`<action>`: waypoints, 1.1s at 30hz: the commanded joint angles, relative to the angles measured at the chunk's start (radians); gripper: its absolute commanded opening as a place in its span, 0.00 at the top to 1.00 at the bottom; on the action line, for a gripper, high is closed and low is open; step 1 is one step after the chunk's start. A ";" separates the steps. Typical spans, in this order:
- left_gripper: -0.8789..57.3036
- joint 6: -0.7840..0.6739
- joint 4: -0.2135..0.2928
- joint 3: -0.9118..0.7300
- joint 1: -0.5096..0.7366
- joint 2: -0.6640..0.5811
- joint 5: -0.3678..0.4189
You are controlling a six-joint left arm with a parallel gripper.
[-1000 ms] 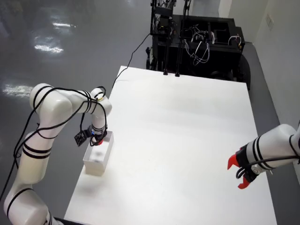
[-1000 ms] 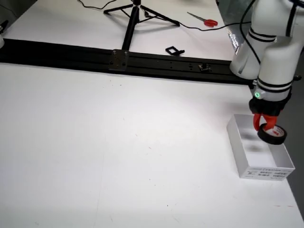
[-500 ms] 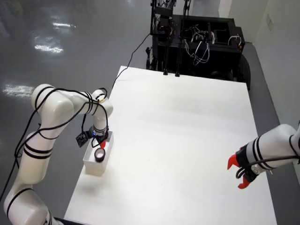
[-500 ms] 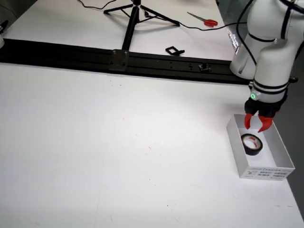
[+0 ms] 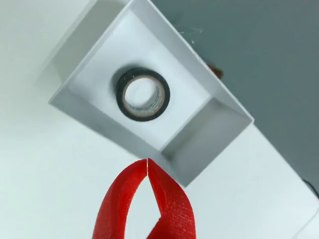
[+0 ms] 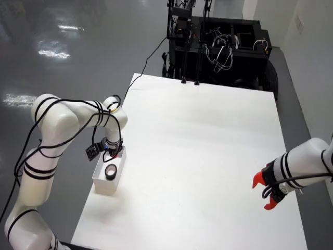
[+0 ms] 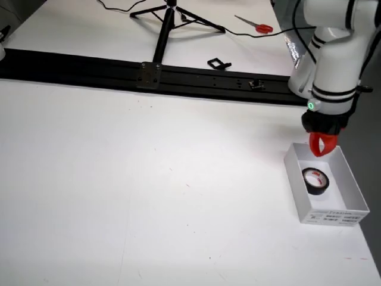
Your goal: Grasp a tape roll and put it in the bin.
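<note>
A black tape roll (image 5: 143, 94) lies flat on the floor of the small white bin (image 5: 199, 134). In the view that rides on the gripper, my red gripper (image 5: 147, 162) is shut with its tips touching, empty, above the table just outside the bin's near wall. From the side, the gripper (image 7: 323, 152) hangs over the bin's (image 7: 333, 215) far end, with the roll (image 7: 315, 180) below and in front of it. From above, the gripper (image 6: 111, 153) sits at the bin's (image 6: 104, 185) far edge, near the table's left side, and the roll (image 6: 110, 171) shows inside.
The white table (image 6: 208, 156) spreads to the right of the bin in the view from above. A second arm's red gripper (image 6: 265, 192) rests at the table's right edge. A black rail (image 7: 161, 74), tripod legs (image 7: 169, 18) and scissors (image 7: 257, 25) lie beyond the table.
One second ago my gripper held the roll over the bin. It opened, the roll dropped in, and the gripper has since risen, moved to the bin's far end and shut.
</note>
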State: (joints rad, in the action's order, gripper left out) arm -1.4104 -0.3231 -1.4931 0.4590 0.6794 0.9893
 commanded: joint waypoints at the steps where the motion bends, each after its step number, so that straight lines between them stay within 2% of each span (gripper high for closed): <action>1: 1.00 0.007 -0.020 0.076 0.270 -0.052 0.087; 13: 1.00 0.007 -0.005 0.200 0.575 0.011 0.146; 26: 0.99 0.007 -0.002 0.220 0.843 -0.044 0.158; 33: 0.99 0.019 -0.008 0.220 0.923 -0.075 0.155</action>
State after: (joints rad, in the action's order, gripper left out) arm -1.4038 -0.3292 -1.3023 1.1314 0.6532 1.1291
